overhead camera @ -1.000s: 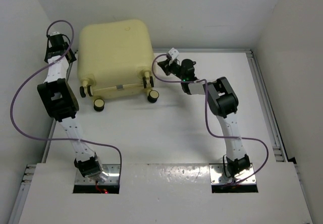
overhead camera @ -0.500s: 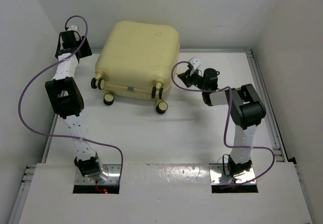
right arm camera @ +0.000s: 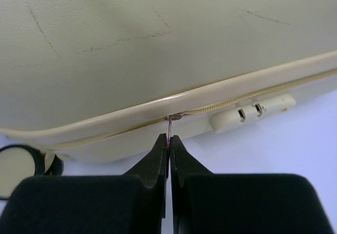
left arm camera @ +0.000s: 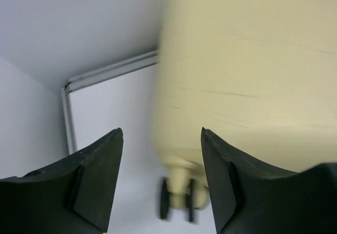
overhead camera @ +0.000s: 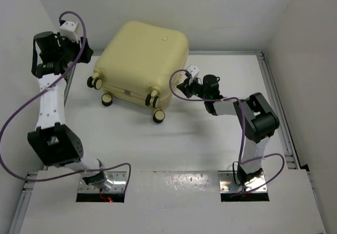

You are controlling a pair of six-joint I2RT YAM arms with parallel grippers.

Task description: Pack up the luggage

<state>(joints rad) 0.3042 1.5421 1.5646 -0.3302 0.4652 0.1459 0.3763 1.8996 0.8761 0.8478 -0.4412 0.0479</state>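
White table (overhead camera: 174,144) boxed in by plain white walls (overhead camera: 221,12), closed cream-yellow luggage (overhead camera: 145,60) lying askew at the far middle, wheels (overhead camera: 158,116) facing near, right gripper (right arm camera: 168,137) pinched on its zipper pull (right arm camera: 170,123) at the right side, left gripper (left arm camera: 160,134) spread wide, holding nothing, far left.

**Overhead view.** The luggage (overhead camera: 145,57) fills the upper centre, its far side close to the rear wall (overhead camera: 210,12). Its wheels (overhead camera: 158,116) project onto the table (overhead camera: 179,149), whose middle and lower centre form the widest passage between the two arms. At upper left, the narrow gap between the luggage and the left wall (overhead camera: 16,44) holds the left gripper (overhead camera: 81,55), fingers spread. At centre right, the right gripper (overhead camera: 181,89), pinched on the zipper pull (right arm camera: 171,122), meets the luggage's side. The table's upper right corner lies open.
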